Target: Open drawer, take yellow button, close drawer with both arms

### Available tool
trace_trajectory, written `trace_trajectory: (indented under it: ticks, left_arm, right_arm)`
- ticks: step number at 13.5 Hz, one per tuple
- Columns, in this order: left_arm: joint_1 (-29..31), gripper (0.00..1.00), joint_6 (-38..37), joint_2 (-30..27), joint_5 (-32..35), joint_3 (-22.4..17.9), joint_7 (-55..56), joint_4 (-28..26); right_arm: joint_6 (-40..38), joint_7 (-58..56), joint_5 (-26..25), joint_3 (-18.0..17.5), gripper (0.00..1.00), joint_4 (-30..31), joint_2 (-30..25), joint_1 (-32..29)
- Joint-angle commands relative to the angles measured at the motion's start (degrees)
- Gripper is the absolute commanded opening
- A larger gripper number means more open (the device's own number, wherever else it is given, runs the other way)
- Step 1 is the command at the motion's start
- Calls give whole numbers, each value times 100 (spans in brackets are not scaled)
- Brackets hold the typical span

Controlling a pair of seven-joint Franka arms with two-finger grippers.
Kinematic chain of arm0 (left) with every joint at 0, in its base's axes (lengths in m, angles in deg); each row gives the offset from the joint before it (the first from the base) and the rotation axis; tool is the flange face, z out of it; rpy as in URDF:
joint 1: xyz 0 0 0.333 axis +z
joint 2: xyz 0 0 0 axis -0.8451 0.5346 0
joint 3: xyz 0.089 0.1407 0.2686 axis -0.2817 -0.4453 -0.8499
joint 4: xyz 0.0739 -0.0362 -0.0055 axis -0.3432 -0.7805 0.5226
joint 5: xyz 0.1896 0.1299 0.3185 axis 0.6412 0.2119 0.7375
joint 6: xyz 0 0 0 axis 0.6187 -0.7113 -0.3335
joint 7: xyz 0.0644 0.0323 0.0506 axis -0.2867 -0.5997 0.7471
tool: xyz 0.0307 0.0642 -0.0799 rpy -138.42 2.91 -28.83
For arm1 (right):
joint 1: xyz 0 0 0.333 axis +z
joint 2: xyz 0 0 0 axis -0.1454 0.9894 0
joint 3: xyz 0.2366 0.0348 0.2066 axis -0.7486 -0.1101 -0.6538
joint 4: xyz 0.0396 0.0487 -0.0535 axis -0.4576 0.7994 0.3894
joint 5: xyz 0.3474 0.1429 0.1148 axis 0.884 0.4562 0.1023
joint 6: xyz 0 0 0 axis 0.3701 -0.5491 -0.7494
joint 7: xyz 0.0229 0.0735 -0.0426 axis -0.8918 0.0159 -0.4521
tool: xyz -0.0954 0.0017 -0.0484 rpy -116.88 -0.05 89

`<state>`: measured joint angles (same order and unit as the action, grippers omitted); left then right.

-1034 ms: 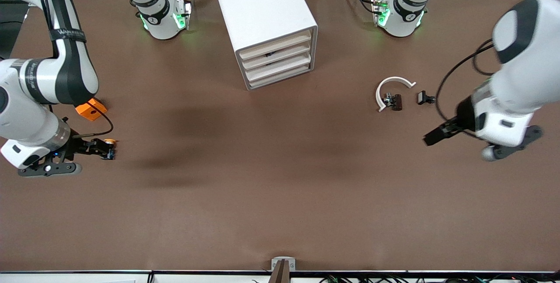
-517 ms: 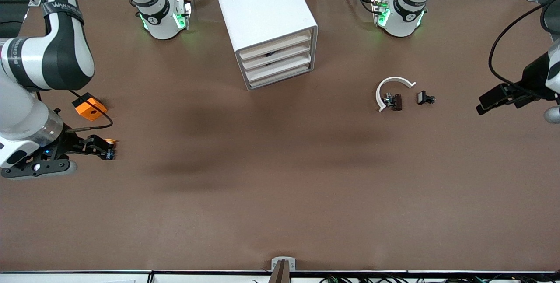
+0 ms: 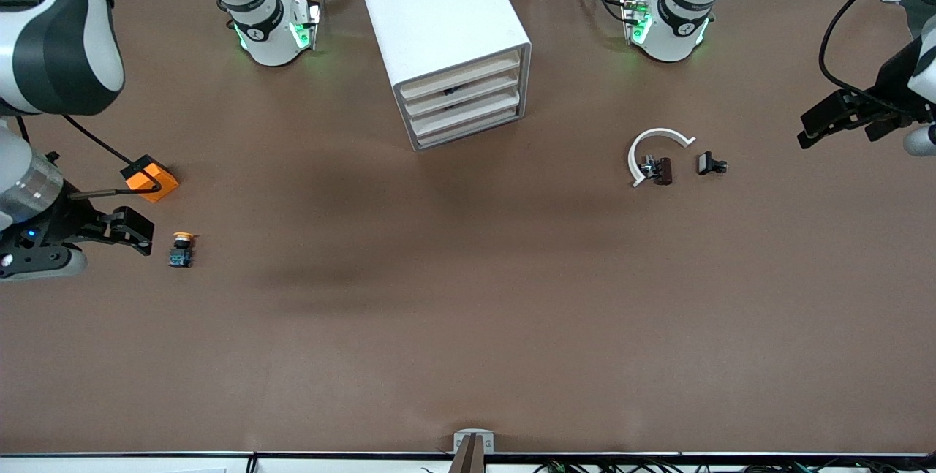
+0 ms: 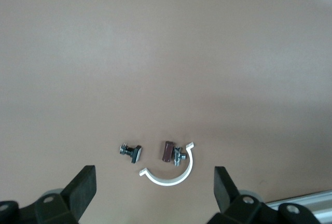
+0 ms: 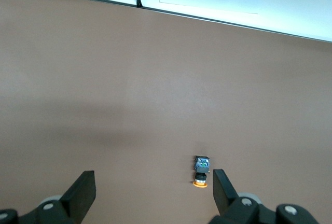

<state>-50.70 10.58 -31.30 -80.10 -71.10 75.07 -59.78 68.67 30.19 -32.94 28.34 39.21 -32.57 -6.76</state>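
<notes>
The button [image 3: 181,248] lies on the brown table [image 3: 468,312] at the lower left of the front view, toward the right arm's end, orange cap pointing up the frame and blue base below it. Nothing touches it. In the right wrist view the button [image 5: 201,171] sits low in the frame, close to one of the gripper's fingers [image 5: 224,189] but apart from it.

The right gripper [image 3: 135,230] hangs just beside the button at the left edge of the front view, its two fingers spread apart and holding nothing. An orange block [image 3: 150,178] rests on the table a little farther from the front camera than the button, with the arm's black cable passing in front of it.

The cabinet [image 3: 439,27] stands at the top centre of the front view, and its top drawer [image 3: 461,74] sits pushed in, flush with the two cream fronts below it.

Toward the left arm's end of the table lie a white curved piece [image 3: 653,149], a small dark part [image 3: 658,169] inside its curve and a small black clip [image 3: 710,164] just beside them. The left gripper [image 3: 819,122] is over bare table at the right edge of the front view, well apart from those parts. In the left wrist view its fingers [image 4: 83,186] stand wide apart and empty, with the white curved piece [image 4: 174,175] between them farther off
</notes>
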Motion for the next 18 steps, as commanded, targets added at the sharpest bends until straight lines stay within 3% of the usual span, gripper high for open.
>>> trace_trajectory:
  ticks: [1,5,15,18]
  left_arm:
    - [-424,100,6,-349,6,-472,-149,-383]
    - [-399,100,-20,-287,-12,-491,-131,-278]
    - [-417,100,-389,-252,-3,-456,-184,-172]
    - [-426,100,-398,-269,-11,-429,-184,-181]
  right_arm:
    - [-123,43,104,-9,100,0,-122,16]
    - [-641,52,95,-18,100,-1,-245,51]
    - [-906,43,139,-9,100,-219,-263,165]
    - [-1205,-1,648,61,100,-334,-254,104]
